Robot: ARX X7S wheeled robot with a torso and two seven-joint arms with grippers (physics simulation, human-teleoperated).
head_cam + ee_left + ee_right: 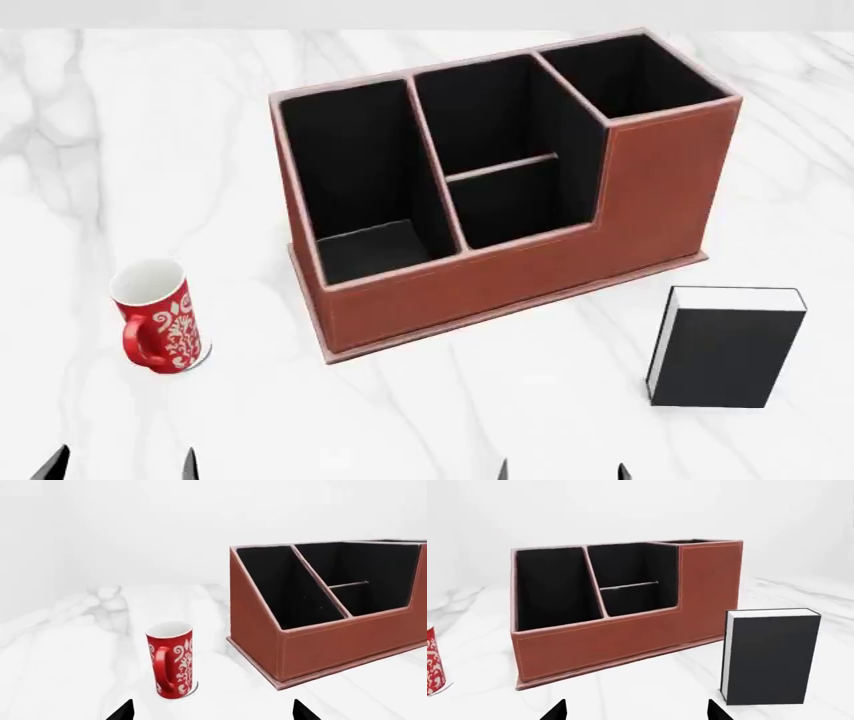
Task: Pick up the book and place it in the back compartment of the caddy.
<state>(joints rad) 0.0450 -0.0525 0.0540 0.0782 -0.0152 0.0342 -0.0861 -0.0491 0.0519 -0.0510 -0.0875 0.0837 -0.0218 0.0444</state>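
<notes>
On the white marble bench (80,200), a red-and-white patterned mug (158,318) stands upright at the left, apart from the caddy (534,270). The left end effector (120,466) shows only two dark fingertips set apart, holding nothing. The caddy sits mid-bench, angled, its back compartment (514,205) empty. The right end effector (561,470) likewise shows spread tips, empty. At the far right the book (725,350) stands upright near the caddy's tall end, not touching it.
</notes>
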